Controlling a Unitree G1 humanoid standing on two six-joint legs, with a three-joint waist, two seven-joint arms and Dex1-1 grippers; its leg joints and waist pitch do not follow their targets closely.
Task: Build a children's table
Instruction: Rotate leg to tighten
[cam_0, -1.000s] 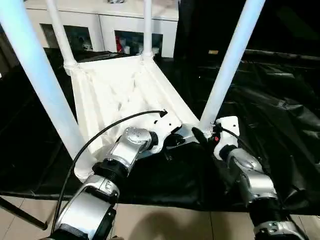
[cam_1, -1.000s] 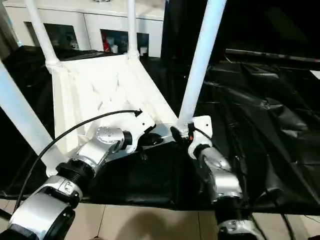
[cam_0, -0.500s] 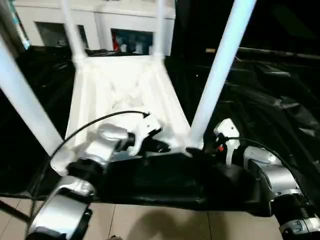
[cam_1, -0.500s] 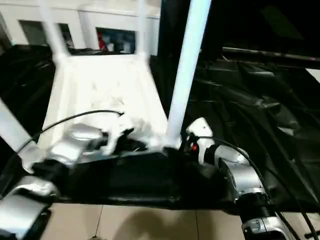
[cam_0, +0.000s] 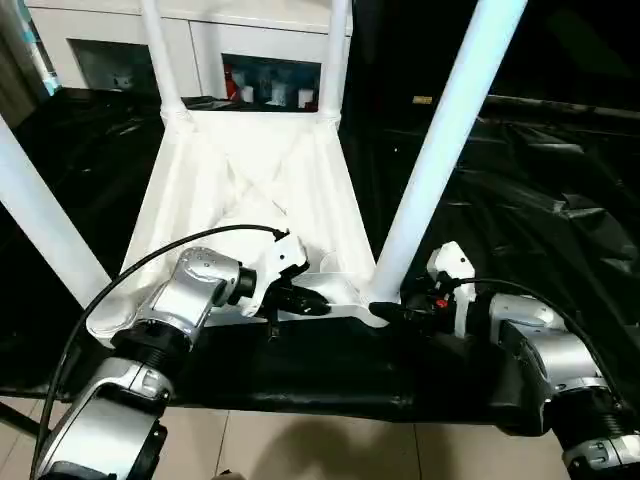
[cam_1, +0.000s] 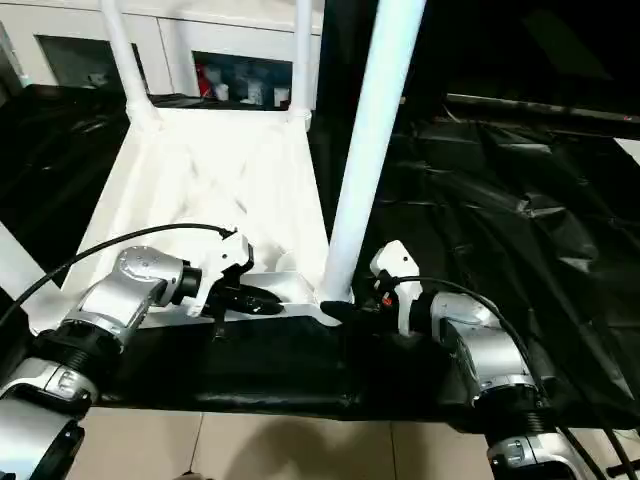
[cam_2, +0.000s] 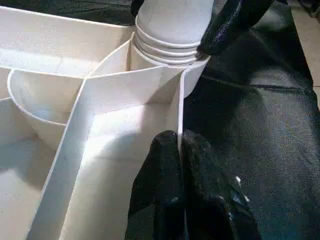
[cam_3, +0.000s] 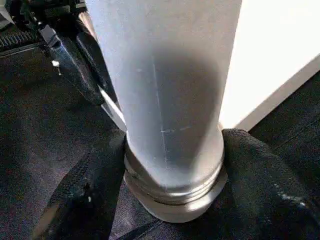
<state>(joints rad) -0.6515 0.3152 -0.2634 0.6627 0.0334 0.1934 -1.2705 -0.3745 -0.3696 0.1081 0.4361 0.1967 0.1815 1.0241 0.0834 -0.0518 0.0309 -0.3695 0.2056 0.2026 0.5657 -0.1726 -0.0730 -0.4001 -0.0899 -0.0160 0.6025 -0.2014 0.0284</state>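
Observation:
The children's table (cam_0: 250, 190) lies upside down on the black cloth, its ribbed underside facing up and its legs pointing upward. My left gripper (cam_0: 305, 300) is at the near rim, shut on the thin rim wall (cam_2: 150, 85), which runs between its fingers (cam_2: 160, 165). My right gripper (cam_0: 385, 312) is at the foot of the near-right leg (cam_0: 440, 150). In the right wrist view its fingers (cam_3: 82, 200) press against both sides of the leg (cam_3: 165, 90), just above the ringed collar at the corner socket.
Crinkled black cloth (cam_0: 540, 180) covers the work table to the right. A white cabinet (cam_0: 260, 50) stands behind. The near-left leg (cam_0: 40, 220) rises close beside my left arm. Tiled floor (cam_0: 300, 450) lies below the work table's front edge.
The camera has shifted. My right gripper's fingers have drawn in around the foot of the near-right leg and its forearm has swung out to the right. My left gripper keeps its hold on the rim.

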